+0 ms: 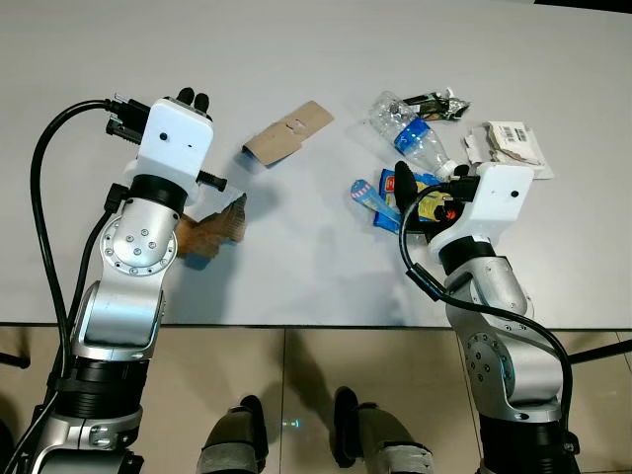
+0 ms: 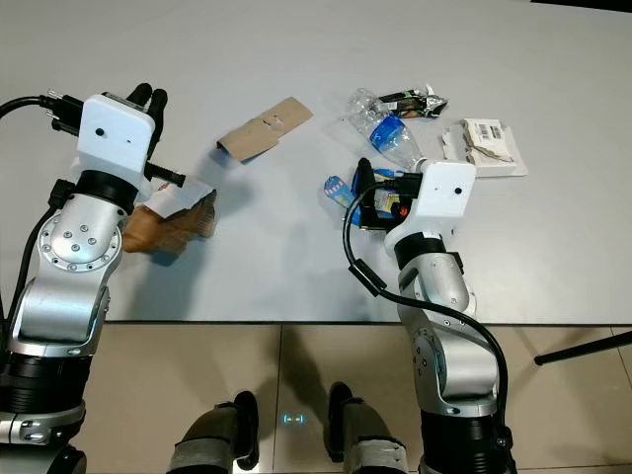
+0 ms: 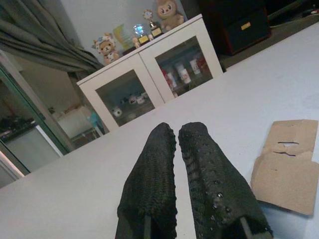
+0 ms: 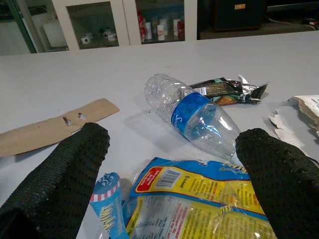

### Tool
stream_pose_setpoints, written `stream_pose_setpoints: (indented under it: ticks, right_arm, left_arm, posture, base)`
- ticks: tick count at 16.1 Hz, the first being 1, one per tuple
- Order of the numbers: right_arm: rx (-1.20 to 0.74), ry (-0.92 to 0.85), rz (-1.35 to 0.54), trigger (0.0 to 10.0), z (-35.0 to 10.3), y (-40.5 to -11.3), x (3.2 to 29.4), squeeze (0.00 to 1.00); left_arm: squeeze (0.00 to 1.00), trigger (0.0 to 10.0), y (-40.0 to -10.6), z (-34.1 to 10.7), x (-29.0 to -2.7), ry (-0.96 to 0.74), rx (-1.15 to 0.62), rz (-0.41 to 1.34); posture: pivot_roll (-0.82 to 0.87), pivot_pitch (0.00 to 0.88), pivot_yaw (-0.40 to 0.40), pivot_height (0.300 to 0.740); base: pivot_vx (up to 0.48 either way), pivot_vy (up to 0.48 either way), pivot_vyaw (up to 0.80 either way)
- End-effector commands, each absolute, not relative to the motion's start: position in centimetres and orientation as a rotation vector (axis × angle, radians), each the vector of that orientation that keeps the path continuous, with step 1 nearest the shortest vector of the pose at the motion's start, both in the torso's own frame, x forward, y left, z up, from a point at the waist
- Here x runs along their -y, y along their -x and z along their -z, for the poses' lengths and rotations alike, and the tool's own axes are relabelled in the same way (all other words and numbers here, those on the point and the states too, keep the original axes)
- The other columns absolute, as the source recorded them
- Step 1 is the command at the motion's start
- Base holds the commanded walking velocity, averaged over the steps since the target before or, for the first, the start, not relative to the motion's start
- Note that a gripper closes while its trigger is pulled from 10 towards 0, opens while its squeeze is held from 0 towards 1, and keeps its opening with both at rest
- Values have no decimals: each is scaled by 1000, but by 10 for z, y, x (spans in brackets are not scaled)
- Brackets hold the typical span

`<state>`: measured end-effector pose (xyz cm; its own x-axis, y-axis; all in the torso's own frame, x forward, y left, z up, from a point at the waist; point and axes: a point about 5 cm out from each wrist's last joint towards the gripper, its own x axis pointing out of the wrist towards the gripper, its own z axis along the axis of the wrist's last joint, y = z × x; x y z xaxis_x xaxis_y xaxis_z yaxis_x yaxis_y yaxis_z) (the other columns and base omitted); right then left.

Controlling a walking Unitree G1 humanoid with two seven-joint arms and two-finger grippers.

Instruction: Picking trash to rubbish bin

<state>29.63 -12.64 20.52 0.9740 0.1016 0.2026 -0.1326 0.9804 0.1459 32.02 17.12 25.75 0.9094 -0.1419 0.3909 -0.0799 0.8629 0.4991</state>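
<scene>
- The right gripper [image 4: 169,189] hangs with its fingers spread wide astride the yellow snack wrapper [image 4: 199,204], likely lined up to pinch it.
- A crushed plastic bottle [image 1: 410,133] lies at the wrapper's twelve o'clock.
- The left gripper [image 3: 174,179], fingers pressed together and empty, hovers over the table [image 1: 296,257]; a cardboard strip [image 1: 288,133] lies at its three o'clock.

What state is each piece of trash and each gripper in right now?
plastic bottle: empty, on its side.
cardboard strip: flat on table.
yellow snack wrapper: between right gripper's fingers.
left gripper: shut, empty.
right gripper: open.
brown paper: crumpled.
</scene>
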Motion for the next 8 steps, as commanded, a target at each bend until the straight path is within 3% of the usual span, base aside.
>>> stream_pose_setpoints:
  ticks: [1, 8]
  right_arm:
    - [192, -160, -115, 10000, -201, -295, 128, 0]
    - [191, -166, -120, 10000, -201, -297, 126, 0]
  left_arm:
    - [0, 10000, -320, -257, -171, -540, 436, 45]
    - [0, 10000, -322, -258, -175, -577, 428, 49]
  posture:
    - [-54, 251, -43, 740]
    - [-40, 247, -37, 740]
  base:
    - [0, 0, 0]
    - [0, 0, 0]
